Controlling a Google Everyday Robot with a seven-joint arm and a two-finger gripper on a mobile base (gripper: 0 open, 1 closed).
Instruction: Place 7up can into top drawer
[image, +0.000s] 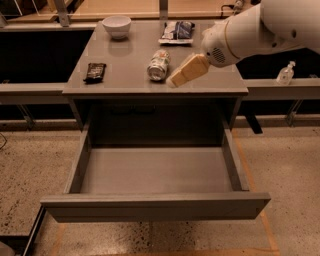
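Note:
The 7up can (158, 65) lies on its side near the middle of the grey tabletop (125, 60), its metal rim facing me. The top drawer (155, 172) is pulled fully out below the table and holds nothing. My gripper (186, 71) hangs over the tabletop just right of the can, its tan fingers pointing down and left toward it, a short gap away. The white arm comes in from the upper right.
A white bowl (116, 26) stands at the back left of the table. A blue-white snack bag (177, 31) lies at the back middle. A dark snack bar (94, 71) lies at the left. A small bottle (285, 74) stands on a ledge at right.

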